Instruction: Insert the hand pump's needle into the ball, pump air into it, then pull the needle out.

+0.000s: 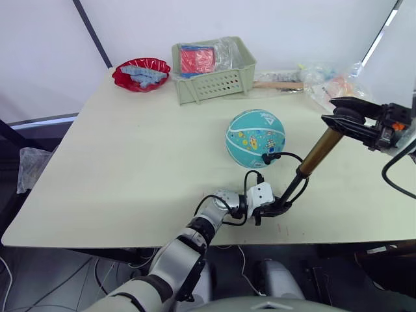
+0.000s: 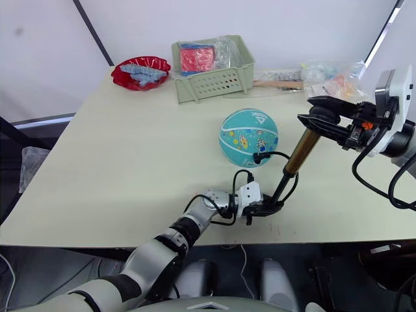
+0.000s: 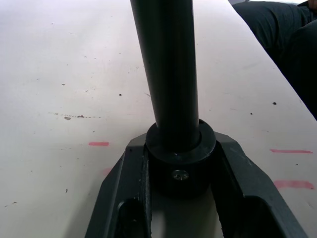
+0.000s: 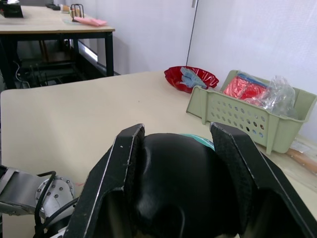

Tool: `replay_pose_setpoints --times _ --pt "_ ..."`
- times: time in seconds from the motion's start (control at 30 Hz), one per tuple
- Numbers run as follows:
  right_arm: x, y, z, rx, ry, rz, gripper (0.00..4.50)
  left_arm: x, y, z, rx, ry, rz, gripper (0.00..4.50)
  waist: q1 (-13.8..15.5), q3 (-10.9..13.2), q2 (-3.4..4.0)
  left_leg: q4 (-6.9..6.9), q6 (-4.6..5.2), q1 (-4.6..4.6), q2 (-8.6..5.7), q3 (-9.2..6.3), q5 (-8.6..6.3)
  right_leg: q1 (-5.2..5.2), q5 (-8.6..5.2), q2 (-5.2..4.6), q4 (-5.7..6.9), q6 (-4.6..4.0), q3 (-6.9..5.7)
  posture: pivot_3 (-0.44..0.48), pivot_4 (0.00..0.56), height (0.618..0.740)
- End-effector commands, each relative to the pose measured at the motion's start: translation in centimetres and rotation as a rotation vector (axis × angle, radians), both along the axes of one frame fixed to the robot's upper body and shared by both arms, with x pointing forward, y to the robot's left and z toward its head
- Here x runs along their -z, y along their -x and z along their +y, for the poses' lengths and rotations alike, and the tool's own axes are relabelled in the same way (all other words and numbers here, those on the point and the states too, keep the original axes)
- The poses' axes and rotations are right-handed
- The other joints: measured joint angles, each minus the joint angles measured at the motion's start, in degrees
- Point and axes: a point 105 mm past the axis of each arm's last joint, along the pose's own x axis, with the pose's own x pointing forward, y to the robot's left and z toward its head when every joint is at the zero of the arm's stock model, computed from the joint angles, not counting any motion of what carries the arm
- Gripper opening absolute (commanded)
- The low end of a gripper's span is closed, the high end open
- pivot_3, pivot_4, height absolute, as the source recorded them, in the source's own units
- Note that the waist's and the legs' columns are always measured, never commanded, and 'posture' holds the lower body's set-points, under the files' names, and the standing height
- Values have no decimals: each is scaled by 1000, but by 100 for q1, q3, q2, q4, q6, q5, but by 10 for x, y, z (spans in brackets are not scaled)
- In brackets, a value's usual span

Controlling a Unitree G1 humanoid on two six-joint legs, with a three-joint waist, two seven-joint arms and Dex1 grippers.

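Left eye view: hand pump (image 1: pixel 318 153) leans beside the ball (image 1: pixel 255 138), hose to its valve. Left wrist view: left gripper (image 3: pixel 181 171) clamps the black end cap. Right wrist view: right gripper (image 4: pixel 179 148) grips the pump's round black knob.

One ball (image 1: pixel 255 138); one hand pump (image 1: pixel 311 162); one basket (image 1: pixel 212 83); one red bowl (image 1: pixel 140 74); two pincers (image 1: pixel 273 209) (image 1: pixel 345 114).

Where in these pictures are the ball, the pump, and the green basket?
the ball (image 1: pixel 255 138): left eye view, on its teal front, at the cartoon prints.
the hand pump (image 1: pixel 318 151): left eye view, mid-way along its bronze cylinder.
green basket (image 1: pixel 214 86): left eye view, on its perforated front wall.
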Motion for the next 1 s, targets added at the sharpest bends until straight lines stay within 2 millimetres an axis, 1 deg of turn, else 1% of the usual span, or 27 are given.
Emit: replay_pose_setpoints --times 0.03,0.1,0.17,0.23,0.27,0.3,0.37,0.53,0.63,0.7,0.8,1.0 --pt "12 -4 -9 71 53 -3 1614 44 18 29 -21 -152 128 1151 0 -6 -9 0 0 1 1 0 0 0 -1 0 0 1 0 0 150 735" --pt "24 -6 -9 72 37 28 1614 44 18 29 -22 -152 128 1151 -3 -17 -23 0 0 4 2 0 0 2 -3 1 0 4 0 0 150 735" --pt "44 -6 -6 63 59 78 1614 44 18 29 -23 -153 127 1151 -7 -31 -38 -1 0 7 5 -1 0 3 -3 2 0 4 0 0 150 735" --pt "59 -6 -2 54 43 112 1614 44 18 30 -24 -152 126 1151 -17 -40 -46 -1 0 12 9 -3 0 4 -3 3 0 4 2 0 150 735" --pt "64 -6 0 54 21 122 1614 44 18 30 -25 -152 126 1151 -17 -49 -57 -1 0 14 10 -4 0 4 -3 2 0 5 2 0 150 735" --pt "74 -5 1 50 41 140 1614 44 17 30 -26 -152 126 1151 -18 -52 -61 -1 0 16 15 -5 0 5 -4 5 0 6 2 0 150 735" --pt "90 -4 4 48 61 168 1614 44 17 30 -27 -150 126 1151 -18 -56 -57 -1 0 17 20 -7 0 5 -3 8 0 4 2 0 150 735" --pt "120 0 15 32 78 212 1614 43 17 30 -25 -145 126 1151 -14 -63 -48 -3 0 17 20 -5 0 5 -3 10 0 2 0 0 150 735" --pt "133 1 19 28 98 226 1614 42 17 30 -23 -142 125 1151 -14 -67 -44 -4 0 17 20 -4 0 5 -3 10 0 2 0 0 150 735" --pt "148 4 25 27 99 244 1614 40 15 29 -23 -136 120 1151 -15 -70 -41 -4 -1 17 20 -2 0 4 -3 11 0 2 0 0 150 735" --pt "163 7 32 23 112 252 1614 36 13 28 -23 -125 114 1151 -16 -80 -44 -6 -1 17 21 1 0 4 -4 17 0 2 -5 0 150 735" --pt "173 8 40 26 121 241 1614 26 9 22 -22 -86 100 1151 -23 -86 -41 -8 -1 20 24 2 0 4 -5 20 0 2 -5 0 150 735"
